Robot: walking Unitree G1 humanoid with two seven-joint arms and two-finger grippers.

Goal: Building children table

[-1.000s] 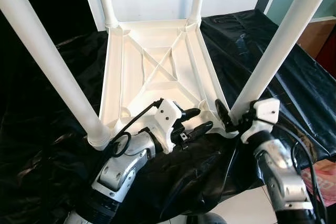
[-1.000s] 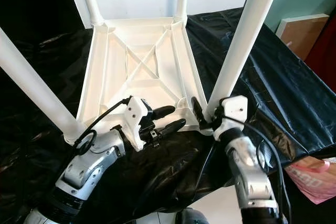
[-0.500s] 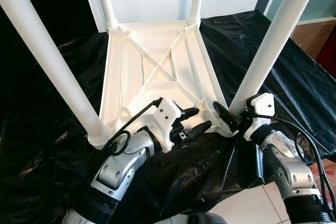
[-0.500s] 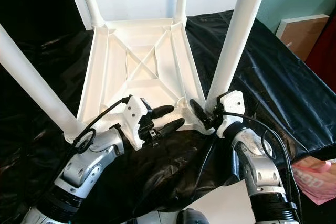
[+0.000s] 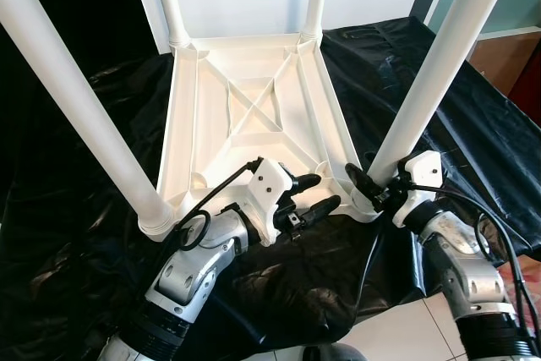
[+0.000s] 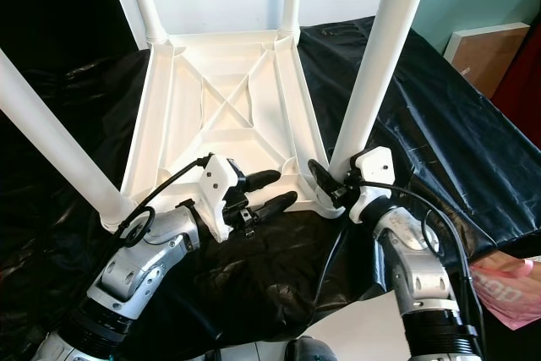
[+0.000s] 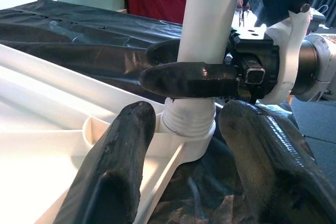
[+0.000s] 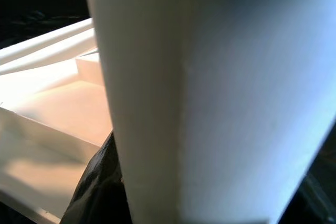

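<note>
1. White plastic forms the children's table (image 5: 245, 116), which is shown upside down on a black plastic sheet (image 5: 439, 99) at the centre of the frame, its ribbed underside facing up.
2. Four white legs stand in the corner sockets: two far legs at the top of the frame, a near-left leg (image 5: 80, 99) at the left, and the near-right leg (image 5: 431, 73) running up towards the upper right.
3. The right hand (image 5: 365, 187) is seen at the lower right of centre, its black fingers closed around the base of the near-right leg just above the socket (image 7: 188, 124); in the left wrist view one finger (image 7: 189, 80) is seen lying across the front of the leg.
4. The left hand (image 5: 311, 196) is held at lower centre, just beside the near edge of the tabletop, its fingers spread moderately wide and holding nothing.
5. The governing relation: the leg's long axis rises steeply from the socket, tilted towards the upper right; the socket lies directly ahead of the left hand, between its fingertips' line of sight, while the right hand is already on the leg.
6. The step in hand is judged to be the seating of this last leg; the table appears nearly assembled.
</note>
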